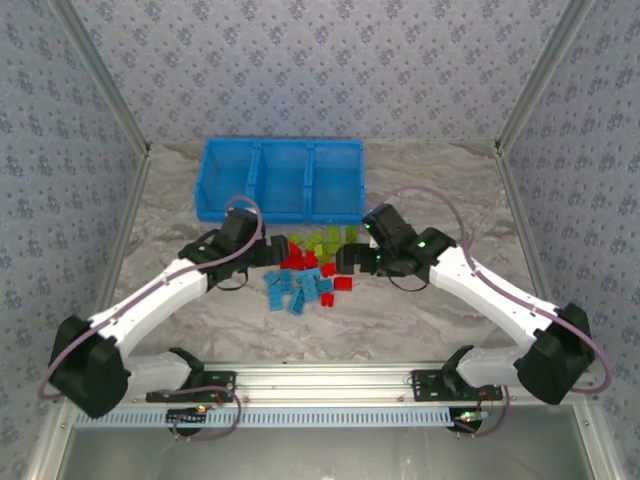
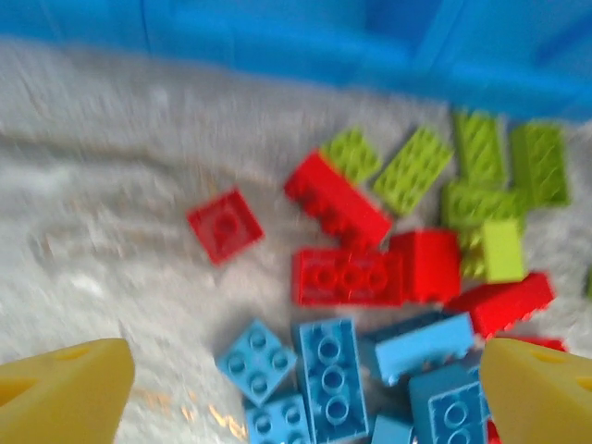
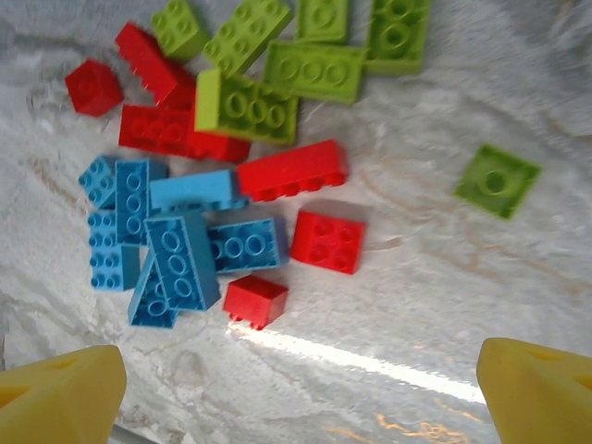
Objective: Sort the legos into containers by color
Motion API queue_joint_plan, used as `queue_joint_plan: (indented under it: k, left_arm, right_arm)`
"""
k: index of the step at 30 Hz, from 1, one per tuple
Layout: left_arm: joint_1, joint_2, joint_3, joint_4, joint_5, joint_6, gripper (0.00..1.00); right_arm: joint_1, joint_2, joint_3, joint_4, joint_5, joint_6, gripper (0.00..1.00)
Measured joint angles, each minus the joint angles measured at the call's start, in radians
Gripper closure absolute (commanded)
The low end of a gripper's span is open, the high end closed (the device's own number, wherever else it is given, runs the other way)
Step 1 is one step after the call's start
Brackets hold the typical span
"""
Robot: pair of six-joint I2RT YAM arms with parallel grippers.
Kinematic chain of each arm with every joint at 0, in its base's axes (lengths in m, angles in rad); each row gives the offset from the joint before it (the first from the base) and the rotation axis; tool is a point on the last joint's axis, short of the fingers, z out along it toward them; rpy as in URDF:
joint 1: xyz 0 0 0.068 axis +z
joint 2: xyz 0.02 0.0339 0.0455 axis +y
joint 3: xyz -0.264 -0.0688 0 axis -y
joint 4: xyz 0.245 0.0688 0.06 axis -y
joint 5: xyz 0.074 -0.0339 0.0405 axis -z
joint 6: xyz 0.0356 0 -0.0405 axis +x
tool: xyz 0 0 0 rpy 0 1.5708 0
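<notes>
Left wrist view: the legos (image 2: 347, 277) are blurred and the containers (image 2: 370, 55) cut off at top. The left gripper (image 2: 305, 398) and right gripper (image 3: 301, 393) are seen spread wide, nothing held, tips cropped.

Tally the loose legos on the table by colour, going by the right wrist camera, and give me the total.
Red legos: 7
Light-blue legos: 7
Yellow-green legos: 7
Total: 21, as far as the overlaps let me tell; some bricks lie partly under others.
</notes>
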Motion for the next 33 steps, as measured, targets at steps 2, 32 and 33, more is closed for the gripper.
queue_joint_plan:
  k: [2, 32, 33]
  left_arm:
    - [-0.002, 0.056, 0.0, -0.039, -0.001, -0.043, 0.26]
    - [0.163, 0.452, 0.087, 0.134, 0.089, -0.061, 0.71]
    - [0.163, 0.443, 0.082, 0.137, 0.089, -0.061, 0.74]
  right_arm:
    - [0.037, 0.037, 0.022, -0.007, 0.017, 0.016, 0.0]
    - [0.134, 0.125, 0.141, -0.124, 0.174, 0.051, 0.0]
    - [0.136, 0.125, 0.144, -0.125, 0.175, 0.051, 0.0]
